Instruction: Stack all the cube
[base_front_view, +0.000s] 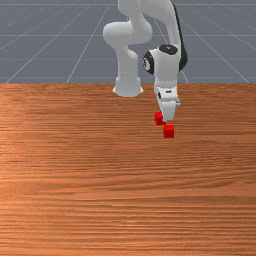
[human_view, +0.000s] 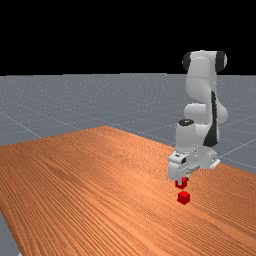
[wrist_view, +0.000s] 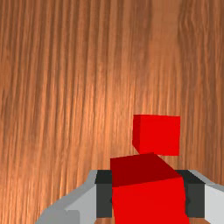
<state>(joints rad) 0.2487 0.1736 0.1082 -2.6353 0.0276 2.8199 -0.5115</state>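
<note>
In the front view, the gripper (base_front_view: 165, 119) is low over the table, partly covering one red cube (base_front_view: 159, 118); the second red cube (base_front_view: 169, 131) lies closer to the camera. The far view has the gripper (human_view: 182, 180) around the upper red cube (human_view: 181, 184), while the other cube (human_view: 184, 198) sits on the wood, apart from it. From the wrist, the gripper (wrist_view: 148, 194) is shut on a red cube (wrist_view: 149, 201), whose sides meet both dark pads. This held cube looks larger than the table cube (wrist_view: 158, 135) and overlaps its edge in that view.
The orange-brown table (base_front_view: 100, 185) extends around the cubes and toward the front camera. The arm's base (base_front_view: 128, 85) stands at the table's back edge, to the front view's left of the hand.
</note>
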